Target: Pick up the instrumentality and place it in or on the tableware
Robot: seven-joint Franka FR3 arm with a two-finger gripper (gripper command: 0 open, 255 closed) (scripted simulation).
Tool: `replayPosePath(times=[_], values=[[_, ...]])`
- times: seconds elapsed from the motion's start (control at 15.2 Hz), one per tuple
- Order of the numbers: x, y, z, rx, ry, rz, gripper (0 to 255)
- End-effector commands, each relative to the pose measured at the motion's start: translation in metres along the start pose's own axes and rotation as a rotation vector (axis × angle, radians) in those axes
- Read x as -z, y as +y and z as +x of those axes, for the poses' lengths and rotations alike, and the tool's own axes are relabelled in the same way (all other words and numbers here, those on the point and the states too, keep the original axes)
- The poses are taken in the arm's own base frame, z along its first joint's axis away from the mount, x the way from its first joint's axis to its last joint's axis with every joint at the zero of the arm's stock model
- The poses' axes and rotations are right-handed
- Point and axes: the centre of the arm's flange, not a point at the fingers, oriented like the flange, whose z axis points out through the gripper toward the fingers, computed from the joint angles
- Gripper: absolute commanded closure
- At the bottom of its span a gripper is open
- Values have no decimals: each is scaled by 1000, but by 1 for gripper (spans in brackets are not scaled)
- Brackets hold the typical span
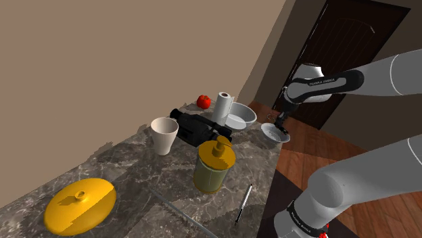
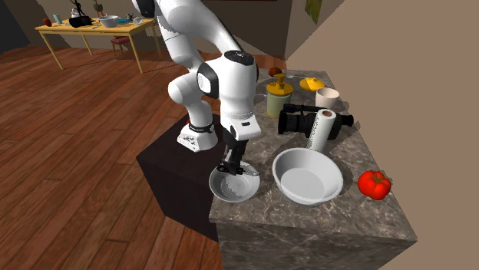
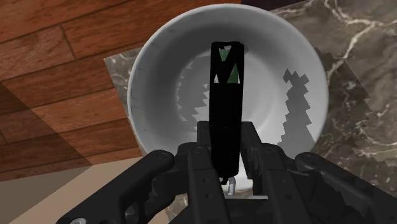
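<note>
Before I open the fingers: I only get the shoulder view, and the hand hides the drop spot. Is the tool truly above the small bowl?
Observer: Yes; the wrist view shows the black tool over the inside of the small white bowl.
Operator: Is it gripped?
Observer: The gripper clasps one end of it between its fingers.
Operator: Bowl near the edge?
Observer: In the second exterior view it sits at the counter edge, beside a larger bowl.

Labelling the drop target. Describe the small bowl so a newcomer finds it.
On the marble counter, go to the end with the tomato. Beside the larger bowl sits the smaller bowl, both white, at the counter's edge under the gripper holding a black device.
</note>
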Motion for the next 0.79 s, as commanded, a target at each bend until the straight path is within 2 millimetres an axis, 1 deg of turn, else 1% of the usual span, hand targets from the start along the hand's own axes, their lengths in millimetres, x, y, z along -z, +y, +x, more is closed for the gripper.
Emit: replayPosePath(times=[0.0,0.26,0.73], values=[[-11,-3,0,0,1,0,255],[-33,-6,0,0,1,0,255],[-33,-6,0,0,1,0,255]])
